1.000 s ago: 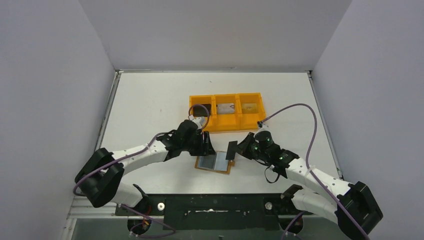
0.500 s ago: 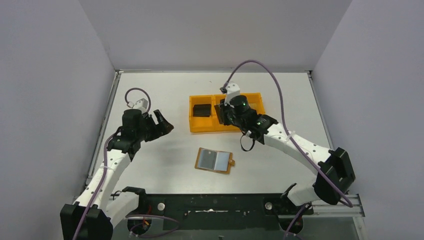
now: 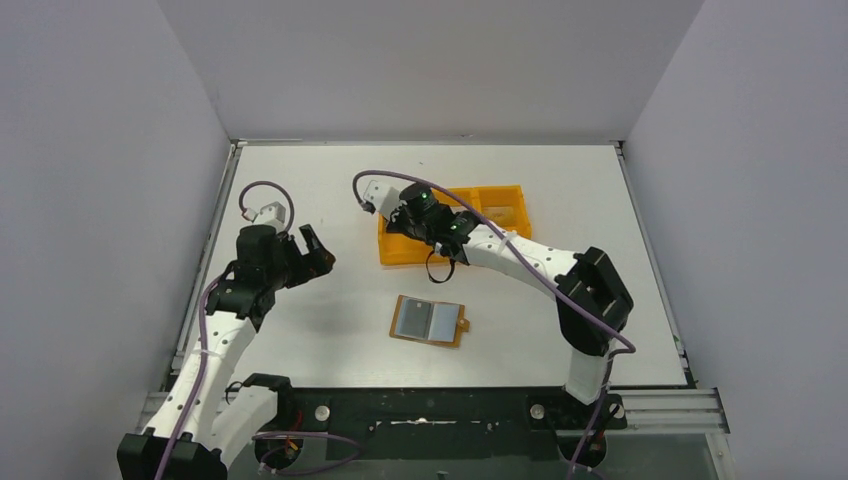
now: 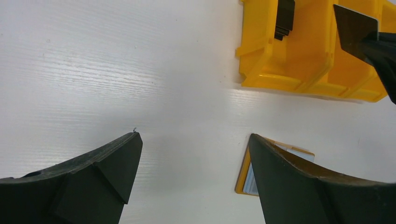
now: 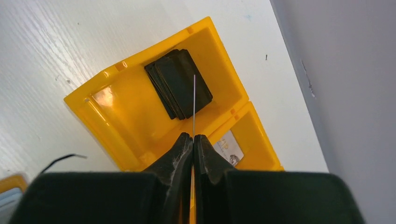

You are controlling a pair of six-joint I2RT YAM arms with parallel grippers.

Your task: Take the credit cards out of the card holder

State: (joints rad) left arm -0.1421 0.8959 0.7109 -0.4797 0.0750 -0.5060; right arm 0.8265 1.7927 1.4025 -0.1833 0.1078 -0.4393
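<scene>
The card holder [image 3: 430,320] lies open on the table, tan-brown with grey inner pockets; its edge shows in the left wrist view [image 4: 244,177]. My right gripper [image 3: 408,220] is over the left compartment of the orange tray [image 3: 500,235]. In the right wrist view it [image 5: 193,136] is shut on a thin dark credit card [image 5: 194,105], held edge-on above a stack of dark cards [image 5: 180,81]. The held card also shows in the left wrist view [image 4: 355,28]. My left gripper [image 3: 320,247] is open and empty above bare table, left of the tray and the card holder; its wrist view [image 4: 194,136] shows it too.
The orange tray [image 5: 107,116] has three compartments. A silvery card [image 5: 229,147] lies in the middle one. Grey walls close in the table on three sides. The right arm's cable loops near the tray's front.
Both arms have left the card holder. My right gripper carried the dark card to the tray, then shifted left over the left compartment. My left arm pulled back to the left and opened.
</scene>
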